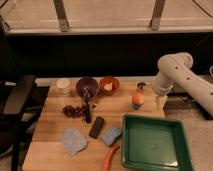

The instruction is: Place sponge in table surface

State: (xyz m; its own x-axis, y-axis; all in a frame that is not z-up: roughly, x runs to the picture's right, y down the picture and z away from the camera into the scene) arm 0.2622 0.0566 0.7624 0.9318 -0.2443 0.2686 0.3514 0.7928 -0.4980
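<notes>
Your sponge [111,135] sits on the table [50,120] around 8 o'clock from the hand [160,102], long axis roughly 2-to-8; can't tell if the hand's open or holding anything.

White arm [192,84] in a sharp elbow-bend, pincer [160,103] low at its end (right side of view)

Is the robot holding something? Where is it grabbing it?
Not the sponge: it lies on the table, apart from the gripper at the table's right edge. Whether the gripper holds anything else cannot be told.
</notes>
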